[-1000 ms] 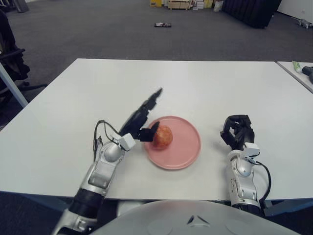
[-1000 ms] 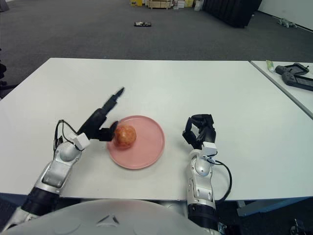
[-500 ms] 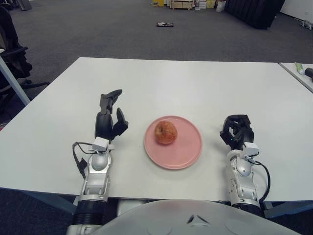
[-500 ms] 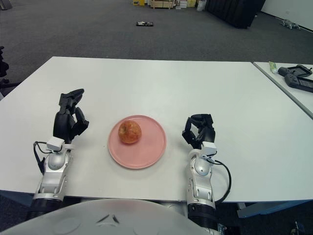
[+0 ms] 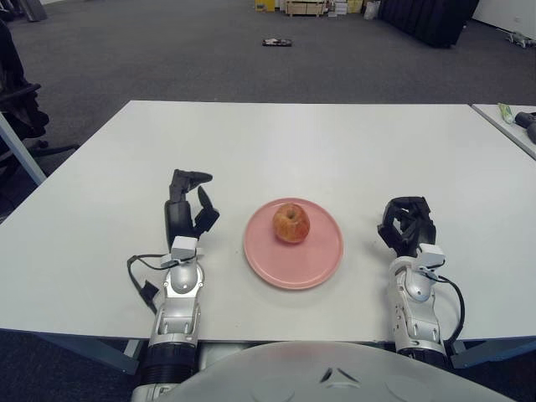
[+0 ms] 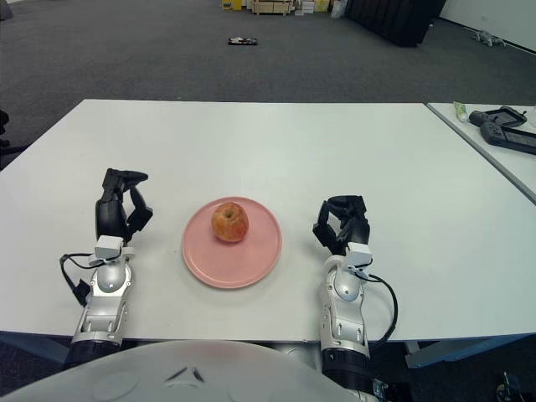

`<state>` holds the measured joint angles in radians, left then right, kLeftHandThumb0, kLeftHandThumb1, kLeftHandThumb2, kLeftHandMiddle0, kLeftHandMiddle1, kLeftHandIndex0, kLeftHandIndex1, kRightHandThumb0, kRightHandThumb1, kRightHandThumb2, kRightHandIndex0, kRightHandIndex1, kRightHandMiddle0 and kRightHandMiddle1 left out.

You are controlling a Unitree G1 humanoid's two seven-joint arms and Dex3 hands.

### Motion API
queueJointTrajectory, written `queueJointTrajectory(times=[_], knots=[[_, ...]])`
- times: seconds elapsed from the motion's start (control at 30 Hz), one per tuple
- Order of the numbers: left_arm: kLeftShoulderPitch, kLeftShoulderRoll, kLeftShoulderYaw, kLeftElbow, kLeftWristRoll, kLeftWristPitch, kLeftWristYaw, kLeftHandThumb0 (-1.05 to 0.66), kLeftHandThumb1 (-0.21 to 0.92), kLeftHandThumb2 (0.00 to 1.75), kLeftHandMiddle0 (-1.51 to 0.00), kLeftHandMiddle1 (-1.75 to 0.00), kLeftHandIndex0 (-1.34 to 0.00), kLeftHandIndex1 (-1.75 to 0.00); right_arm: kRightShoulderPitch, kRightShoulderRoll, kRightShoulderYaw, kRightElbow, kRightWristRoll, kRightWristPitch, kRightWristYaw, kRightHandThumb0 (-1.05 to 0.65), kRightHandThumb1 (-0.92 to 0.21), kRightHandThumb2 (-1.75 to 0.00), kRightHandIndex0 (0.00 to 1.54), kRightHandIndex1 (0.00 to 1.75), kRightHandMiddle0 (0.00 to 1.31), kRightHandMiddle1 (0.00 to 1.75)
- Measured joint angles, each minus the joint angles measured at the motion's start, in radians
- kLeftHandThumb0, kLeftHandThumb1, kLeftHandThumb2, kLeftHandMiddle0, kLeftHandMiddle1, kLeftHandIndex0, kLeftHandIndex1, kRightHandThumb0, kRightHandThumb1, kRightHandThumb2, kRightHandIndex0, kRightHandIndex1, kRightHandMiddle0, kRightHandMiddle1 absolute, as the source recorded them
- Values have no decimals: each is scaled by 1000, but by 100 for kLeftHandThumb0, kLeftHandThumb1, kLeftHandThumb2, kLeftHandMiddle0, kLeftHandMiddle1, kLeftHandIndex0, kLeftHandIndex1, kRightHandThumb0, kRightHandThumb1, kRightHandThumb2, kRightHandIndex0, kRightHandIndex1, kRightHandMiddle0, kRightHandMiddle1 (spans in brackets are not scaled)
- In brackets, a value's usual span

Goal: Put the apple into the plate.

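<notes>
One apple (image 5: 291, 223) sits far-centre on the plate (image 5: 322, 260), both robot hands empty, left robot hand (image 5: 188, 214) loosely curled, right robot hand (image 5: 407, 224) curled; we judge it firm, smooth, best gripped across its sides.

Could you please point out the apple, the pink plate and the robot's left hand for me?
apple (image 5: 291, 223): left eye view, middle of its red skin.
pink plate (image 5: 310, 263): left eye view, bare part near the front rim.
left hand (image 5: 187, 213): left eye view, middle of the black hand.
</notes>
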<state>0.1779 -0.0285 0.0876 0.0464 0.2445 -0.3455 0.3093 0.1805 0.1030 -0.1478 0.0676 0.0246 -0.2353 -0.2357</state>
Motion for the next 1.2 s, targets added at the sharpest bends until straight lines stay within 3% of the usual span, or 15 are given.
queueJointTrajectory(times=[0.2, 0.33, 0.53, 0.77, 1.0, 1.07, 1.2], knots=[[2, 1, 5, 47, 13, 44, 32, -54, 92, 111, -53, -142, -50, -175, -1, -1, 2, 0, 0, 5, 8, -38, -66, -88, 57, 134, 35, 175], [-36, 20, 7, 208, 7, -12, 45, -54, 92, 110, -60, -144, -47, -175, -2, -1, 4, 0, -1, 8, 8, -38, -67, -87, 56, 134, 34, 175], [-96, 57, -3, 296, -26, -134, 18, -50, 90, 114, -63, -135, -49, -171, -3, -3, 7, -1, -1, 23, 8, -38, -68, -86, 56, 134, 34, 175], [-103, 68, -16, 313, -45, -170, -11, -44, 81, 124, -60, -127, -51, -165, -1, -8, 7, -1, -2, 28, 9, -38, -68, -86, 55, 134, 33, 175], [-88, 65, -22, 292, -77, -133, -47, -40, 74, 130, -58, -130, -45, -167, -1, -9, 13, 0, -3, 28, 12, -38, -68, -86, 55, 134, 33, 175], [-78, 62, -23, 277, -87, -99, -62, -39, 71, 104, -58, -129, -38, -172, -2, -9, 15, 0, -3, 28, 14, -38, -68, -86, 55, 134, 33, 175], [-55, 48, -24, 250, -120, -49, -86, -38, 71, 88, -57, -128, -33, -174, -2, -9, 17, 0, -3, 28, 17, -38, -68, -86, 54, 133, 33, 175]])
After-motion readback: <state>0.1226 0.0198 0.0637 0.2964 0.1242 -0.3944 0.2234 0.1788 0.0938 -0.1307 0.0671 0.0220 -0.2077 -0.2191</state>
